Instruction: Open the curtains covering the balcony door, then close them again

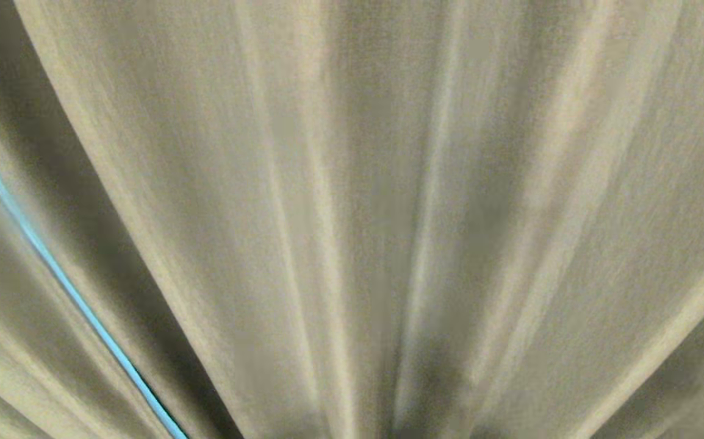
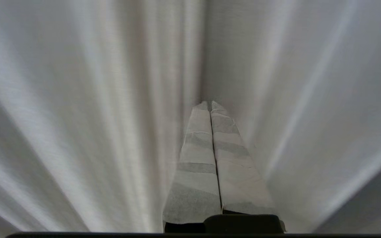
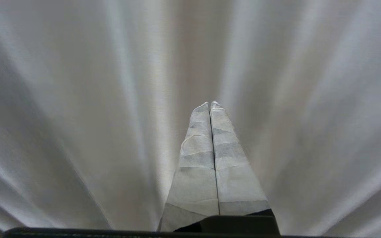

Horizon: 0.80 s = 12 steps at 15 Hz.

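The curtains (image 1: 376,201) fill my whole head view: cream-beige woven fabric in long pleats that fan out toward the top of the pic and crowd together low down. I count approx 5 or 6 lit fold ridges across the middle, w/ darker valleys between; the exact count is hard to fix since the folds blur into each other. One thin bright blue sliver (image 1: 53,268) shows in a gap between two folds at the far left of the fabric, running on a slant. Can't tell what lies behind it. No glass or frame of the balcony door shows anywhere, only cloth.

I have 2 claws, neither seen from the head cam. My left gripper (image 2: 210,103) points straight at the curtains, its 2 fingers (image 2: 197,165) wrapped in pale tape bands and pressed flat together along their full length, nothing between them. The tips sit right at a deep crease in the fabric; whether they touch it I can't tell.

My right gripper (image 3: 210,103) looks the same: 2 taped fingers (image 3: 233,178), together tip to base, clamped on nothing, aimed at the curtains w/ the tips near a shaded fold. Touching or not, can't tell.
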Available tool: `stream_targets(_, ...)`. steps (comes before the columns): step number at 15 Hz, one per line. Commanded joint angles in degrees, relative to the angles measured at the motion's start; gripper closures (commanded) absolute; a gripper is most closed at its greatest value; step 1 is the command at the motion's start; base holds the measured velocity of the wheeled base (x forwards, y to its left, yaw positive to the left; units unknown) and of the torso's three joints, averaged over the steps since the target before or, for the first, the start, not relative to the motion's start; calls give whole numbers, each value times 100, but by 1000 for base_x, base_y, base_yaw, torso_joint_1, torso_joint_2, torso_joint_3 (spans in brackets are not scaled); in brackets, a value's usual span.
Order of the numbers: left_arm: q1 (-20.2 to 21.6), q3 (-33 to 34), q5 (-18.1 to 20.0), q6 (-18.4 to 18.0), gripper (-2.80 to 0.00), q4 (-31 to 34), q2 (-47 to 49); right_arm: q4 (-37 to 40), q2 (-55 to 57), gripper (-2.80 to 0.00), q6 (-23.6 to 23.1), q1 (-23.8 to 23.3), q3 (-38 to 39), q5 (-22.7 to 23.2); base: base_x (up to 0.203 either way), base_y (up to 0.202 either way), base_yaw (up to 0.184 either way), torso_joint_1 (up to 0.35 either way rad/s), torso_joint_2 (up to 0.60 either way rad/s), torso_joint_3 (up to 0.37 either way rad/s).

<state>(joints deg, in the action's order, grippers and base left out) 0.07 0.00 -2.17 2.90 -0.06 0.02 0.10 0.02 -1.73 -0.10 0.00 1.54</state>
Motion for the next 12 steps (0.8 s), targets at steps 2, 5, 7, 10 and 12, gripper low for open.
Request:
stream_targets(2, 10, 0, -3, 7, 0, -3, -2, -1, -2, 0, -3, 1, 0, 5, 0, 190, -2, 2, -1, 1)
stream_targets(5, 1, 0, -3, 9, 0, -3, -2, -1, -2, 0, -3, 1, 0, 5, 0, 192, 0, 5, 3, 4)
stream_targets(7, 2, 0, -3, 9, 0, -1, -2, -1, -2, 0, -3, 1, 0, 5, 0, 193, 1, 6, 2, 4)
stream_targets(10, 1, 0, -3, 9, 0, -3, -2, -1, -2, 0, -3, 1, 0, 5, 0, 194, 0, 4, 4, 5)
stream_targets(12, 9, 0, -3, 9, 0, -3, -2, -1, -2, 0, -3, 1, 0, 5, 0, 194, 1, 2, -2, 2)
